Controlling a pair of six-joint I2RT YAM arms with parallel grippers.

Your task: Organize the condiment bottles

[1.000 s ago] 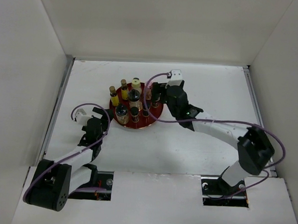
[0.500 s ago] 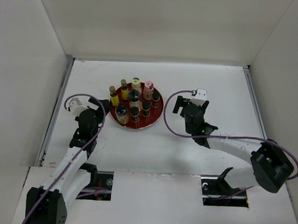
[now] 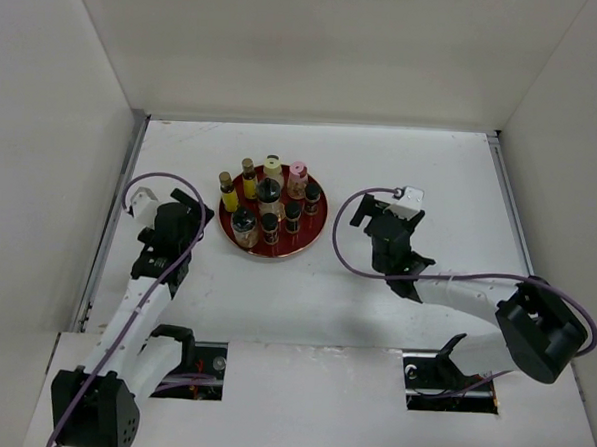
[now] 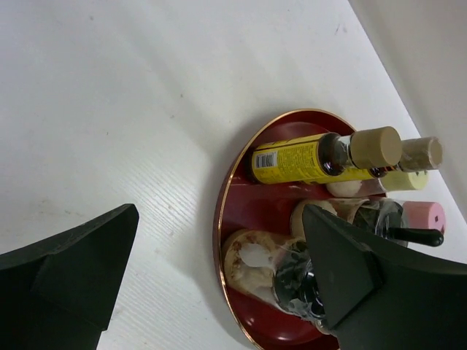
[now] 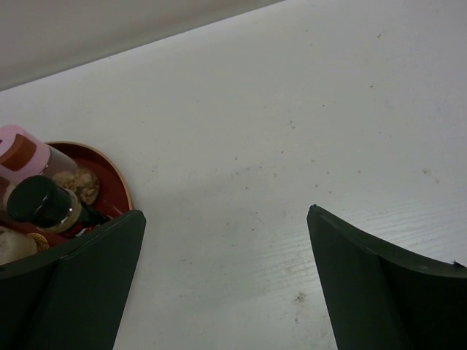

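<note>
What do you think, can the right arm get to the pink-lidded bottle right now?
Probably yes. The right gripper is open, empty and apart from the red tray, with only table between. The pink-lidded bottle stands on the tray's right side, though a black-capped bottle crowds it.

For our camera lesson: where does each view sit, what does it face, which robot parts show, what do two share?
Top external: above and behind, facing down; left arm, right arm.
Left wrist: low, facing bottles on the red tray; own fingers.
Right wrist: low, facing bare table; own fingers.
Shared: pink-lidded bottle, both wrist views.
</note>
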